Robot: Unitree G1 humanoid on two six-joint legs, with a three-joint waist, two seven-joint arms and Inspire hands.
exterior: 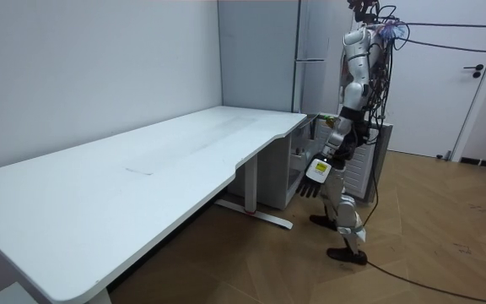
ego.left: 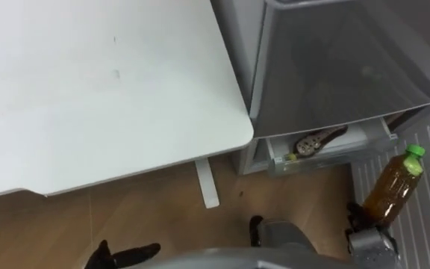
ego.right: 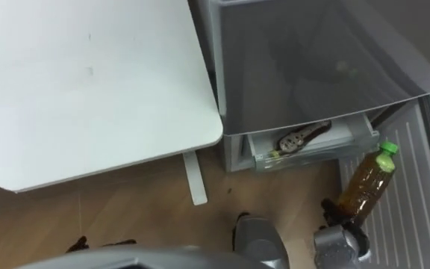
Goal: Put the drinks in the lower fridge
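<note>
Holding the drink: gripped the bottle (ego.left: 398,185) low down in the right hand (ego.left: 366,228), fingers clenched round its base; green cap up, body leaning a little.
Bottle's place: hung in front of the fridge (ego.left: 334,67), just beside the open drawer (ego.left: 327,153), above its level and not inside.
Left hand (ego.left: 122,255): hung low, near the table (ego.left: 88,90) edge; fingers loose and fairly straight, grasped nothing.
Drawer: stood pulled out at the foot of the fridge; held one dark, mottled item, too small to name.
Stance: stood upright at the table's corner, close to the fridge, as seen in the room view.
Done so far: drink in hand and at the fridge, drawer open to receive it.
Left to do: judged the placing itself not yet made, namely lowering the bottle into the drawer and letting go, then probably pushing the drawer shut.
</note>
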